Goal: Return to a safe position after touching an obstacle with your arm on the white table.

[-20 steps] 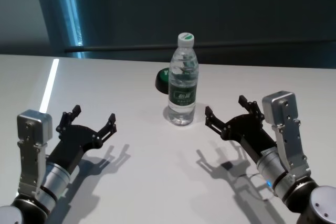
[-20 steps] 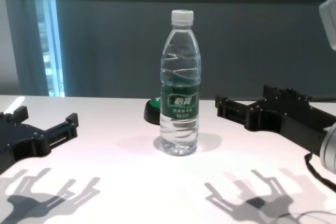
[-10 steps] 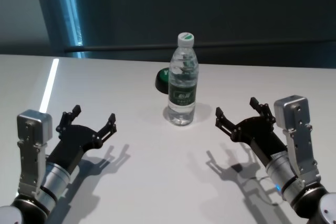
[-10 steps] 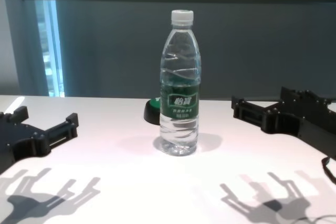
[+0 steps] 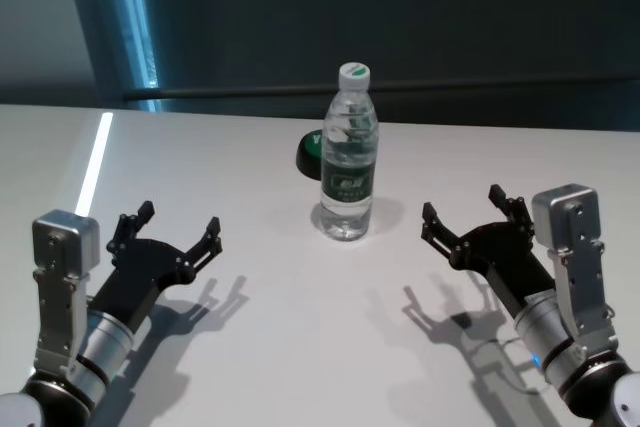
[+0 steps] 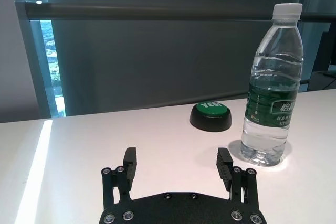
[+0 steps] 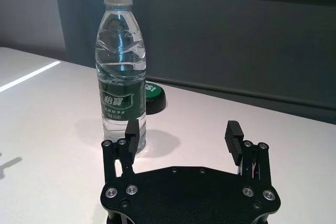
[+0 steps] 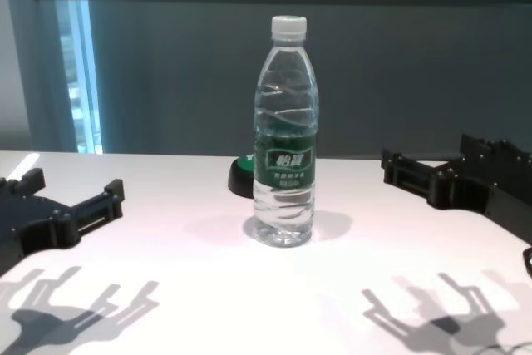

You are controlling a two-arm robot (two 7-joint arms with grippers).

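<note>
On the white table (image 5: 250,347), upright clear bottle (image 5: 348,167), green label

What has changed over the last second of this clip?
The right claw, open and empty, has drawn back from the water bottle toward the robot's right, widening the gap between them. Nothing was grasped or released. The bottle stands upright on the white table as before, the left claw stays open in its place, and the round green-topped object behind the bottle is unmoved.

Black two-fingered left claw (image 5: 168,232), matching right claw (image 5: 470,218), silver wrist housings, possibly grey cuffs
</note>
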